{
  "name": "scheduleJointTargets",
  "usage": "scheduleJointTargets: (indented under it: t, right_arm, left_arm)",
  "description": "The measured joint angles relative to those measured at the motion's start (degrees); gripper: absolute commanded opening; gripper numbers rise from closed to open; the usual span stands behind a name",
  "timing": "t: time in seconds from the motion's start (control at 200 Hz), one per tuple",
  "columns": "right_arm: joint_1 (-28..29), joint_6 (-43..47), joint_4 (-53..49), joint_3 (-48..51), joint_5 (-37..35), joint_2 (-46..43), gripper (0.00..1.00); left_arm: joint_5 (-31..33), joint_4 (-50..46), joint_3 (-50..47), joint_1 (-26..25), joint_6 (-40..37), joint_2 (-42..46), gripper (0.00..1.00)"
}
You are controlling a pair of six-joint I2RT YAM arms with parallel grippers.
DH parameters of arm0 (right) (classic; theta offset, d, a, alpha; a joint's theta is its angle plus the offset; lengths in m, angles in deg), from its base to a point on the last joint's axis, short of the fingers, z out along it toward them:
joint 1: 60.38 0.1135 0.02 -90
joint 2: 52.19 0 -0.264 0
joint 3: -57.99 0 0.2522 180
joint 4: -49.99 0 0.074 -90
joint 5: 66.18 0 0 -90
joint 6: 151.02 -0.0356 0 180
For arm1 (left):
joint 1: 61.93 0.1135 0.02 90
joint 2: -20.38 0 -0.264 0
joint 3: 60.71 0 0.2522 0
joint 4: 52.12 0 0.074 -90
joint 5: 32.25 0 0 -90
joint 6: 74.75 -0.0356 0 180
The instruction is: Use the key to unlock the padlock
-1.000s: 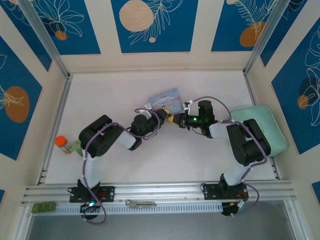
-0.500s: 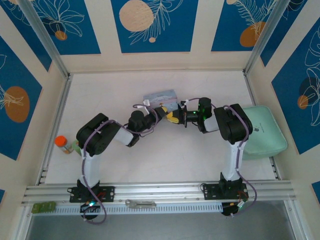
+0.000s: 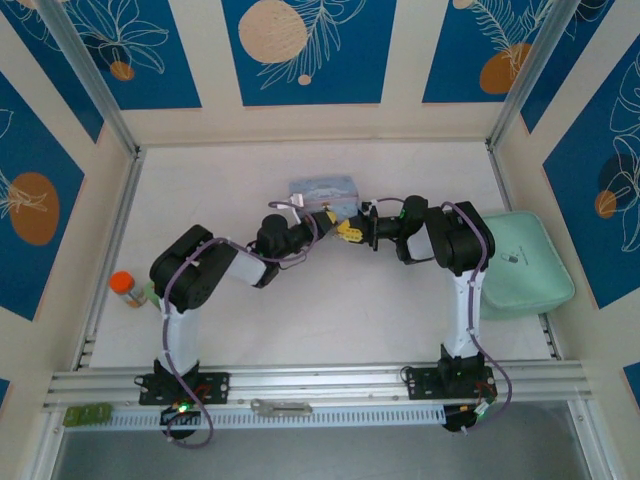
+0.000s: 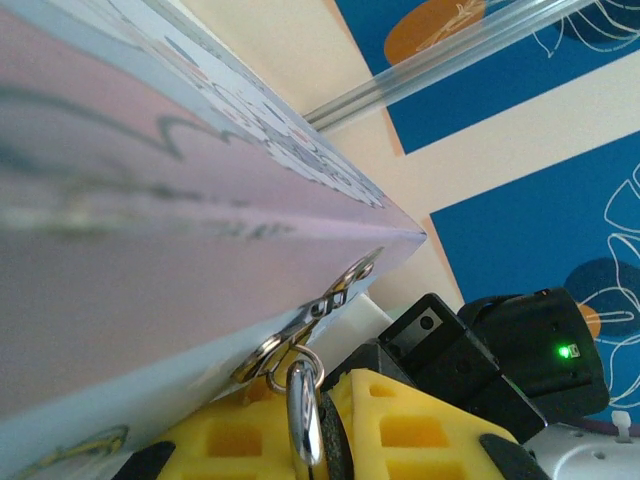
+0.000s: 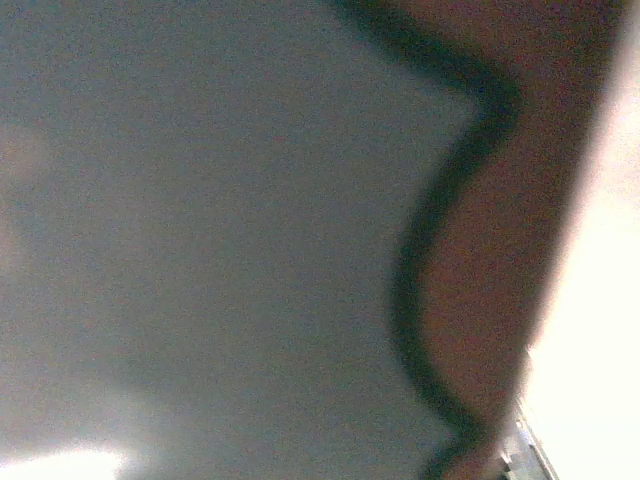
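Note:
The pale blue tin (image 3: 322, 189) lies at the table's middle back, and its side (image 4: 150, 230) looms close in the left wrist view. From its metal hasp (image 4: 312, 315) hangs the padlock (image 4: 305, 425), a silvery shackle with a dark body. My left gripper (image 4: 320, 445) has yellow pads (image 4: 230, 435) pressed on either side of the padlock, shut on it. My right gripper (image 3: 353, 231) meets it from the right, its black body (image 4: 450, 350) just behind the pads. The right wrist view is a close grey blur. The key is hidden.
A mint green tray (image 3: 530, 262) lies at the right, beside the right arm. An orange-capped bottle (image 3: 123, 288) and a green item (image 3: 153, 292) stand at the left edge. A flat silvery bar (image 3: 280, 407) rests on the front rail.
Both grippers and the tin have stayed roughly in place. The right arm has folded in and swung left, uncovering more of the mint tray.

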Motion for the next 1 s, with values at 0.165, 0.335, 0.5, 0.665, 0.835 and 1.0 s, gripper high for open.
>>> scheduleJointTargets:
  t: [0.165, 0.335, 0.5, 0.665, 0.835, 1.0]
  right_arm:
    - [0.48, -1.36, -0.04, 1.36, -1.92, -1.4, 0.0]
    - [0.5, 1.46, -4.72, 4.44, -4.92, -4.76, 0.27]
    - [0.24, 6.78, -11.78, 6.51, -6.25, -8.48, 0.39]
    - [-0.07, 17.22, -26.4, 6.56, -6.99, -15.61, 0.43]
    - [-0.66, 35.71, -52.24, 5.79, -11.23, -26.58, 0.44]
    - [-0.26, 56.7, -80.59, -1.03, -20.17, -35.01, 0.45]
  left_arm:
    - [-1.25, 0.13, 0.09, 0.46, -0.26, 0.2, 0.0]
    - [-2.36, 0.48, 0.09, 0.48, 1.22, 0.2, 0.0]
    - [-3.93, 2.78, 0.09, 0.04, 2.27, 0.61, 0.0]
    - [-4.39, 5.53, 0.09, -0.09, 3.8, 1.14, 0.0]
    - [-3.63, 8.04, -0.79, -1.36, 5.77, 2.14, 0.0]
    - [-1.77, 7.69, -2.27, -2.16, 6.88, 2.8, 0.0]
